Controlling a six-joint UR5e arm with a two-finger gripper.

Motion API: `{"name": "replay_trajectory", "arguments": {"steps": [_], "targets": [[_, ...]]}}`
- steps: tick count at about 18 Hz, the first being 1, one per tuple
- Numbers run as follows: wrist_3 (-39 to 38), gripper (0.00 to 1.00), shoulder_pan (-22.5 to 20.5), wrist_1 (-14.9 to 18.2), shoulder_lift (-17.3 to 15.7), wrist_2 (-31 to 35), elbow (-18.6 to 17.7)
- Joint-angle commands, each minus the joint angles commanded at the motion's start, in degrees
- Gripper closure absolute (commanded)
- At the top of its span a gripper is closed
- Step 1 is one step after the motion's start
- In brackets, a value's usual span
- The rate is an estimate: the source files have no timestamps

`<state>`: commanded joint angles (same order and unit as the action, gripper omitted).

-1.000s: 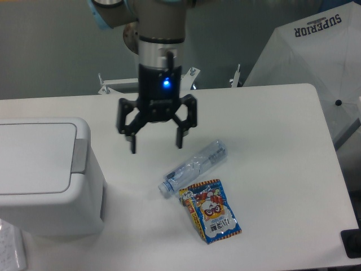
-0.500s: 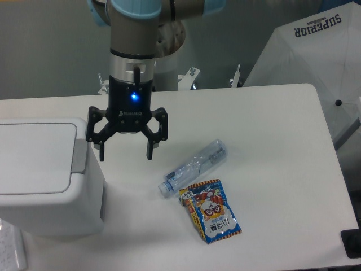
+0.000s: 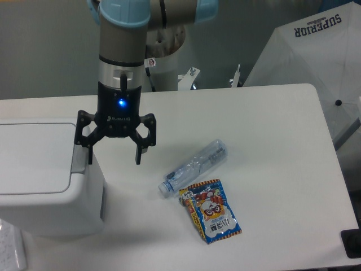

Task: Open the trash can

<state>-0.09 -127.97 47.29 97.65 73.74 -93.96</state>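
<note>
Hovering with fingers spread wide and empty, pincer [image 3: 113, 157] at the trash can [image 3: 48, 176] lid's right edge, one fingertip over the grey push tab [image 3: 79, 156].

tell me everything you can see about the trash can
The trash can is a large boxy bin of white plastic with rounded corners, standing upright at the table's left edge and cut off by the frame. Its flat rectangular lid is shut. A grey push tab sits at the lid's right end. The open end effector hangs by that tab, one finger over it; contact cannot be judged. Nothing else touches the bin.
</note>
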Motion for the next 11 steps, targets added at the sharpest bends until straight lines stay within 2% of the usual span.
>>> {"name": "replay_trajectory", "arguments": {"steps": [11], "targets": [[0.17, 0.0, 0.35, 0.0, 0.44, 0.0, 0.0]]}}
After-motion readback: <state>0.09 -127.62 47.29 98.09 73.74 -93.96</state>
